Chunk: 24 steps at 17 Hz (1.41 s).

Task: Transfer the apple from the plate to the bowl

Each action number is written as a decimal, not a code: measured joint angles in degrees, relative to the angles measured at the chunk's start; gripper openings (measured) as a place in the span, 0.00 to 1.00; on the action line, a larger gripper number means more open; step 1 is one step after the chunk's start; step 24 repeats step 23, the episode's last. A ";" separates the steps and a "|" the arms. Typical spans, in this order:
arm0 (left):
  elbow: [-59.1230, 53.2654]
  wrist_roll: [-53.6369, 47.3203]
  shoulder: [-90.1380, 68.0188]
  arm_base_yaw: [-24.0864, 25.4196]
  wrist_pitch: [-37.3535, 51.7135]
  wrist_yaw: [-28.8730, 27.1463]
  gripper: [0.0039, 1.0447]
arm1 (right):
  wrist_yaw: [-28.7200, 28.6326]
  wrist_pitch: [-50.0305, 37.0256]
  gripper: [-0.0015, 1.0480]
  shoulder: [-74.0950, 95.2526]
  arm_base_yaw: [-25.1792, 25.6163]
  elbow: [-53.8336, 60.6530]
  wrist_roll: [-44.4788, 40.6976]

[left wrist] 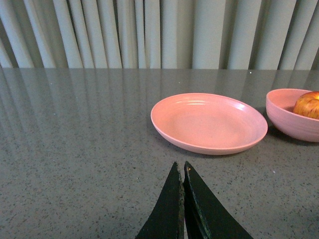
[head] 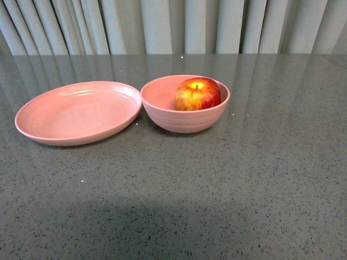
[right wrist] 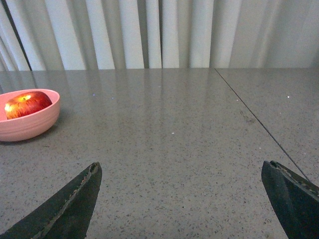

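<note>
- One pink plate (head: 78,112) sits at the left of the front view, wide and shallow, raised rim, nothing in it.
- One pink bowl (head: 185,103) sits just right of the plate; near rims are very close, can't tell if they touch. Deeper than the plate, faint horizontal ridges on the outside.
- One apple (head: 197,93) is inside the bowl, toward its right side, stem dimple up, red with yellow streaks. So the apple is in the bowl, not on the plate.
- One grey speckled tabletop (head: 227,184) carries both dishes; pale pleated curtain (head: 173,24) runs behind it.
- No arm shows in the front view.
- Left wrist view: left gripper (left wrist: 181,172) has its two dark fingertips pressed together, nothing between them, hovering over bare table short of the plate (left wrist: 209,122). Bowl (left wrist: 291,119) and part of the apple (left wrist: 308,104) are cut off at the frame edge beyond the plate.
- Right wrist view: right gripper (right wrist: 182,172) is spread wide, one fingertip at each side of the frame, nothing held, only table between them. Bowl (right wrist: 27,122) with the apple (right wrist: 27,104) sits well off to one side. One thin seam line (right wrist: 254,119) crosses the tabletop.
</note>
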<state>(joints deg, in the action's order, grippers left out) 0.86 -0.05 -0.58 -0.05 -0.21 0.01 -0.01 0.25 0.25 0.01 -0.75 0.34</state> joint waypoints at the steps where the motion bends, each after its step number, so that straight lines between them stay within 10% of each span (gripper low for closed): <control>1: 0.00 0.02 0.00 0.00 0.00 -0.02 0.07 | 0.00 0.00 0.94 0.00 0.00 0.00 0.00; 9: 0.00 0.00 0.00 0.00 0.00 -0.02 0.96 | 0.00 0.00 0.94 0.00 0.00 0.00 0.00; 24: 0.00 0.02 0.00 0.00 0.00 -0.02 0.94 | 0.00 0.00 0.94 0.00 0.00 0.00 0.00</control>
